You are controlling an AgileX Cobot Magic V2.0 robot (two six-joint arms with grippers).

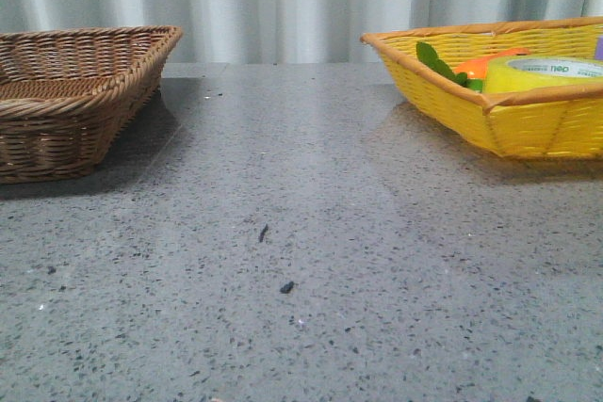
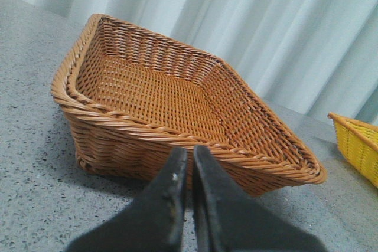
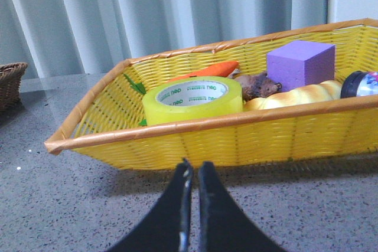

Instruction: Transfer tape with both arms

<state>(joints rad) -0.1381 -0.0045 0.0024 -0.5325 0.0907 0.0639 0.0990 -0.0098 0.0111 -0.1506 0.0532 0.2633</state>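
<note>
Two woven baskets stood well apart on the speckled grey stone worktop (image 1: pixel 301 261): an empty brown wicker basket (image 2: pixel 177 95) before the left arm and a crowded yellow woven basket (image 3: pixel 195 140) before the right. Inside the yellow one, near its front wall, the wide roll of translucent yellow packing tape (image 3: pixel 193 100) lay flat, its core axis upright and the open core facing up. It was wider than tall, so no long axis pointed anywhere across the worktop. Just beside it lay an orange carrot-like toy (image 3: pixel 207 69), a small brown figure (image 3: pixel 257 85) and a purple foam cube (image 3: pixel 299 63). Both the black left hand (image 2: pixel 189 163) and black right hand (image 3: pixel 194 175) hung closed and empty outside their baskets. The risk, I judged, was fingers catching the basket's rim or nudging neighbours, or a weak pinch on the slick wall dropping the roll during handover.
</note>
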